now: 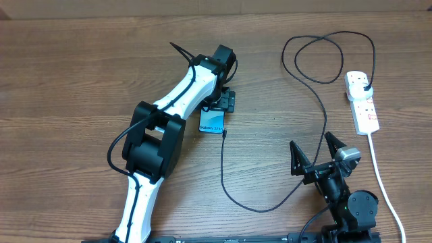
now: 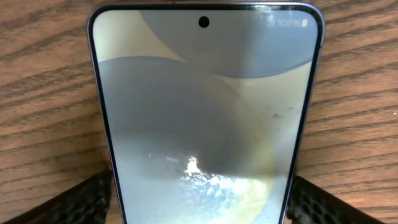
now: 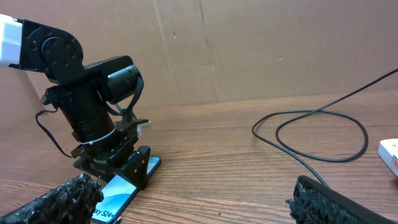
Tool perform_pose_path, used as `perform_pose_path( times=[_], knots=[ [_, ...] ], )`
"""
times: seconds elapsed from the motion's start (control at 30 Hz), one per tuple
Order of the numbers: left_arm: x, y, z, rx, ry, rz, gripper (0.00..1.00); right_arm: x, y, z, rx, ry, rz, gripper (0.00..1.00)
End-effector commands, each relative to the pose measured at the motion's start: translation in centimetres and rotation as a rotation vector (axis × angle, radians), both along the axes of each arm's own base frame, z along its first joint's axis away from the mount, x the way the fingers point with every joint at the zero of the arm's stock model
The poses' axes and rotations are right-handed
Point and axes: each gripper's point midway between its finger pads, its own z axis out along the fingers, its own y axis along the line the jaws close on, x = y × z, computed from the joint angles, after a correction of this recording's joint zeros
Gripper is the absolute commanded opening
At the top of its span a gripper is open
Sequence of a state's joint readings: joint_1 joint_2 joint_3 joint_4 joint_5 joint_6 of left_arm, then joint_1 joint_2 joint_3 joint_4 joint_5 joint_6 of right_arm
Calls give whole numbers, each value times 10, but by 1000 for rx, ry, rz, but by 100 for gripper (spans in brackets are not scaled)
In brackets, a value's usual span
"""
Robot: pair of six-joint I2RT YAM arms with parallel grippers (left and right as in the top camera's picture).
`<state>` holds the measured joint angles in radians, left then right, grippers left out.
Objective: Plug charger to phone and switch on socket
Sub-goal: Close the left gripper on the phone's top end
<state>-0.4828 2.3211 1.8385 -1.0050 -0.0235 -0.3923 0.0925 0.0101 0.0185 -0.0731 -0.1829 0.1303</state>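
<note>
The phone [image 1: 211,123] lies flat on the wooden table, its light blue screen up, and it fills the left wrist view [image 2: 205,112]. My left gripper [image 1: 219,101] is down over it, open, with one finger [image 2: 84,199] close beside each long edge. The charger [image 1: 322,115], a thin black cable, runs from its plug [image 1: 364,86] in the socket [image 1: 362,102] through a loop to its tip [image 1: 223,133], which lies just beside the phone's near end. My right gripper [image 1: 310,140] stands open and empty at the front right.
The socket's thick white cord [image 1: 385,182] runs down the right side to the front edge. A loop of the cable [image 3: 311,134] lies on the table ahead of my right gripper [image 3: 199,205]. A brown cardboard wall [image 3: 249,50] closes the far side.
</note>
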Motion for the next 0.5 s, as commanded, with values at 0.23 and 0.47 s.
perform_pose_path(
  times=[0.23,0.47],
  knots=[
    [-16,-5,-21,-20,73,18,85,0,0,-3,3,0,-3,100],
    [-17,-5,-21,-19,75,22,89,0,0,-3,3,0,-3,100]
  ],
)
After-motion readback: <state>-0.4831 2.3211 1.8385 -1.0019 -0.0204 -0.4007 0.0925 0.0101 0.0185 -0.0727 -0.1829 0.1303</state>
